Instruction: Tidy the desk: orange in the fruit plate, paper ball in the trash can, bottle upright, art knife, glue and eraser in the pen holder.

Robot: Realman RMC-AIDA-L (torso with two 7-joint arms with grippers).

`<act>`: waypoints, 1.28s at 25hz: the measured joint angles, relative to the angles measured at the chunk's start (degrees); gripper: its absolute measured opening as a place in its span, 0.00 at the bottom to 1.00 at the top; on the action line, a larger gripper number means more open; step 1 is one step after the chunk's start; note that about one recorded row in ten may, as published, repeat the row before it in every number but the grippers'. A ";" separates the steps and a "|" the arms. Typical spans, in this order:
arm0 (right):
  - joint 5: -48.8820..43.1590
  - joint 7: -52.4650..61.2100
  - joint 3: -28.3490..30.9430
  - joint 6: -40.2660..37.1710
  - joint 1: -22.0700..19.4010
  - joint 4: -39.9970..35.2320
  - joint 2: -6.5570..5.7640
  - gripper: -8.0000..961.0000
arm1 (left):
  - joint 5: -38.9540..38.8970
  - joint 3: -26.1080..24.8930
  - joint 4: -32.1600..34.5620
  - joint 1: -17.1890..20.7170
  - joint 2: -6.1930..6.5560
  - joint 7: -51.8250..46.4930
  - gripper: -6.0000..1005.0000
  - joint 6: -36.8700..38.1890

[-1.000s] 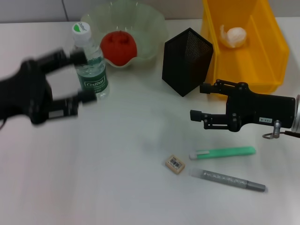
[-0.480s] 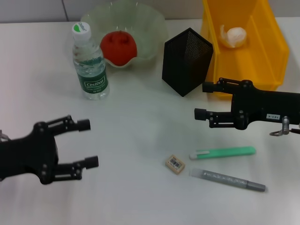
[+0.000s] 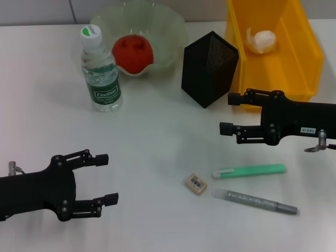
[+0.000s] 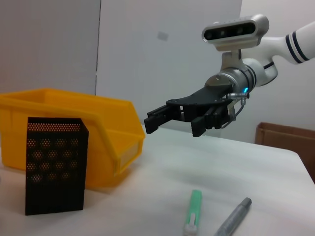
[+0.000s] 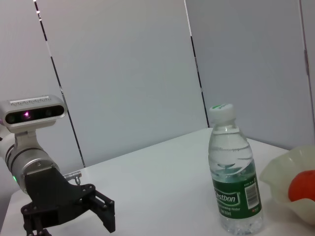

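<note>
The bottle (image 3: 100, 71) stands upright at the back left, also in the right wrist view as the bottle (image 5: 234, 196). The orange (image 3: 132, 53) lies in the fruit plate (image 3: 168, 37). The paper ball (image 3: 262, 41) rests inside the trash can (image 3: 302, 58). The pen holder (image 3: 209, 68) stands between plate and can. On the table lie the eraser (image 3: 196, 184), the green art knife (image 3: 250, 171) and the grey glue stick (image 3: 255, 201). My left gripper (image 3: 106, 178) is open, low at the near left. My right gripper (image 3: 229, 113) is open, just in front of the pen holder and above the knife.
The trash can's near wall (image 4: 106, 142) sits close behind my right gripper (image 4: 153, 118). The pen holder (image 4: 55, 164) stands beside it. The knife (image 4: 193, 210) and glue stick (image 4: 232, 216) lie side by side at the near right.
My left gripper has drawn away from the bottle toward the near left of the table, open, leaving the bottle standing. My right gripper has shifted only slightly.
</note>
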 joint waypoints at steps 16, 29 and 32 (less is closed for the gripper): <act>-0.36 0.47 0.00 0.02 0.15 -0.02 0.05 0.86 | 0.07 0.00 -0.53 -0.12 -0.31 0.57 0.83 -0.37; -1.15 6.30 0.01 -4.68 1.56 -5.79 -1.09 0.86 | 0.07 -0.02 -0.53 -0.25 -0.57 0.84 0.83 -0.36; -4.68 12.02 0.00 -8.20 3.06 -11.81 -1.75 0.86 | 0.07 -0.10 -0.53 -0.26 -0.61 0.86 0.83 -0.17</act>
